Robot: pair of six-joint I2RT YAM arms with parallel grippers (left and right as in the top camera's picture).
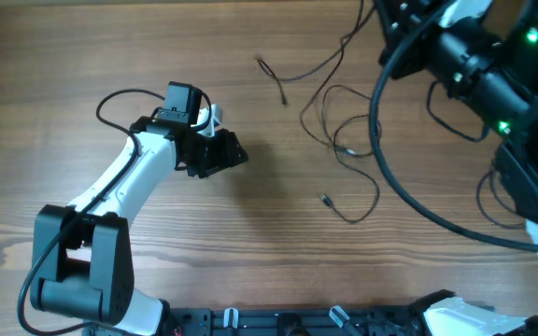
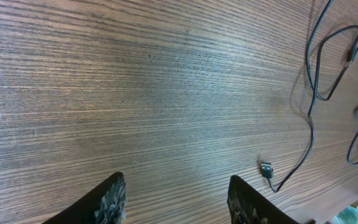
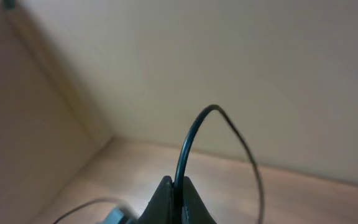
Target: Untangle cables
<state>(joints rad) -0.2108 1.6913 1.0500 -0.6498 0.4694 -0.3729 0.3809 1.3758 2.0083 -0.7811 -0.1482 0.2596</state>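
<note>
Thin black cables (image 1: 344,126) lie in loose, crossing loops on the wooden table right of centre. Small plug ends lie at the upper left (image 1: 283,98) and lower middle (image 1: 325,198). My left gripper (image 1: 230,154) is open and empty, low over bare wood to the left of the cables. In the left wrist view its fingers (image 2: 179,199) are spread, with a silvery plug (image 2: 266,168) just right of the right finger and cable loops (image 2: 316,74) beyond. My right gripper (image 3: 178,185) is shut on a black cable (image 3: 191,134), held raised and facing a wall.
The right arm (image 1: 474,65) fills the top right of the overhead view. Its thick black cable (image 1: 409,201) arcs over the table beside the thin cables. The table's front edge carries a black rail (image 1: 288,322).
</note>
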